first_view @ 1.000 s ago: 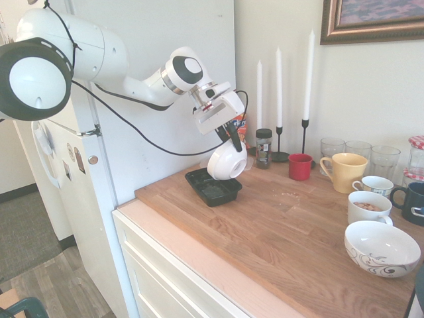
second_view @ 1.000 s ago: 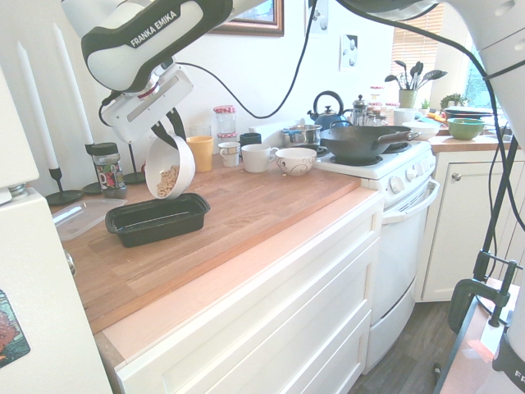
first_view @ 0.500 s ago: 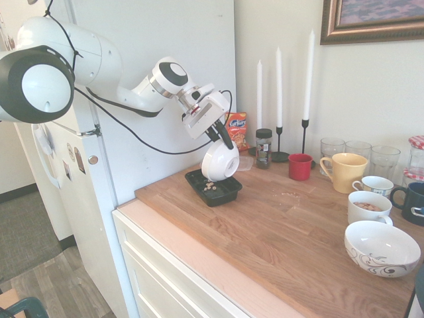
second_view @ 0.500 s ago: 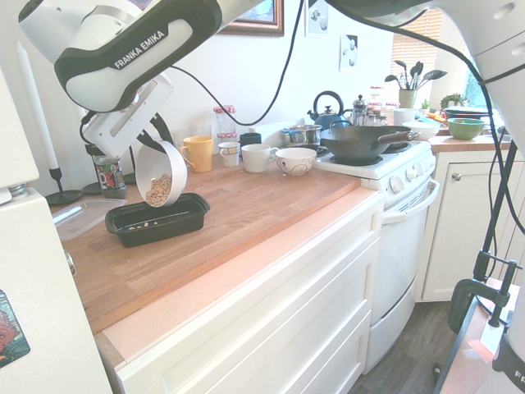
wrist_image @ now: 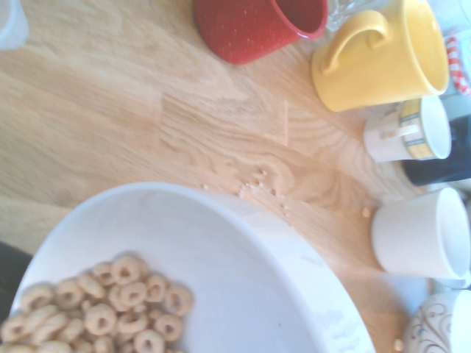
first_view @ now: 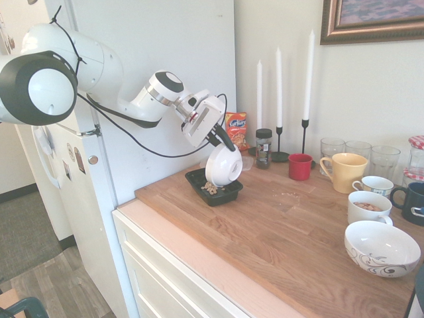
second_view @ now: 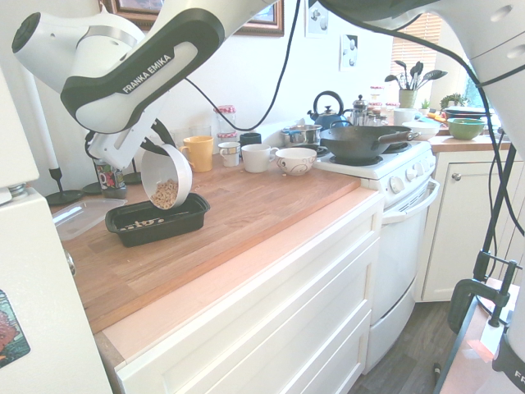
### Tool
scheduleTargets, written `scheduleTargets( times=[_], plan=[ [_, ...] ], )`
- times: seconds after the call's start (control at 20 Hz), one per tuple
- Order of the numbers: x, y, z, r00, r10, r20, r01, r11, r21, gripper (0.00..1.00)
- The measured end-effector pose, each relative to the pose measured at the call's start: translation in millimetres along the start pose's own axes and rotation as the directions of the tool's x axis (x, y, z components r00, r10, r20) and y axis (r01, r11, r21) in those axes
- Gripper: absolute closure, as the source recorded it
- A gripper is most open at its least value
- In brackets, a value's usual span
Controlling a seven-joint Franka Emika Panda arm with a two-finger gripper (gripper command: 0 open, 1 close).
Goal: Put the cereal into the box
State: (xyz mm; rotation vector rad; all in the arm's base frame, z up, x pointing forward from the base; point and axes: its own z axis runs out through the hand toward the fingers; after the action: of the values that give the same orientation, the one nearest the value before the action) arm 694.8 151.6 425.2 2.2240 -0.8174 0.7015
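Cereal, part in black box, part in tilted white bowl.
Bowl held by its rim in the clenched claw, mouth tipped over the box. Box sits near the table's back-left corner, close to the refrigerator-side edge. Snack bag, spice jar and candlesticks stand behind; red mug and yellow mug beyond. Broad bare wood toward the front edge.

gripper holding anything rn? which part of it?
Yes. The gripper is shut on the upper rim of a white bowl, tipped over the box. Some cereal is in the bowl, some lies in the box.
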Motion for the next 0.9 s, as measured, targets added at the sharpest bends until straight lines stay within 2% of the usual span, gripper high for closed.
scheduleTargets(
  times=[0.6, 0.9],
  plan=[
    [-23, 0, -17, 0.99, -0.095, -0.106, 0.078, 0.984, -0.161, 1.0],
    [-37, -10, -13, 0.983, -0.133, -0.127, 0.107, 0.975, -0.195, 1.0]
  ],
)
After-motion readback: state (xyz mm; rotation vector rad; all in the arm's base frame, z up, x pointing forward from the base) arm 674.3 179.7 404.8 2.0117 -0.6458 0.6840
